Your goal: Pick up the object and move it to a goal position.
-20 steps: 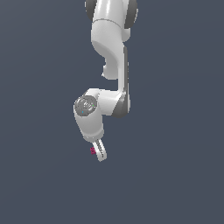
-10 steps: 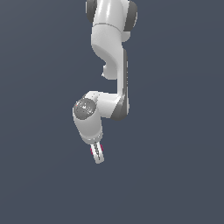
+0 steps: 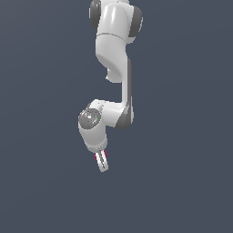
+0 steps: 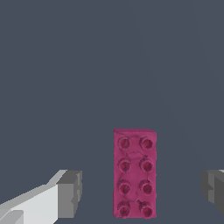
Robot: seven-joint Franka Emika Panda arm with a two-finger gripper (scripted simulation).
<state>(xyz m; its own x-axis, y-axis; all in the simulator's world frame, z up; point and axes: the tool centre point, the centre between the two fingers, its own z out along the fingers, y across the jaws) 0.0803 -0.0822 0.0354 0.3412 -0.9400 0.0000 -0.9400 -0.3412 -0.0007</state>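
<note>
The object is a magenta-pink brick with studs on top, lying flat on the dark grey floor. In the wrist view it sits between my two fingertips, with a gap on each side, nearer one finger pad than the other. My gripper is open around it and touches neither side. In the exterior view the white gripper points down at the floor, and only slivers of the pink brick show beside the fingers.
The white arm reaches down from the top of the exterior view, with its elbow above the gripper. A plain dark grey floor surrounds it.
The gripper has come down a little and now straddles the brick. The brick itself has not moved.
</note>
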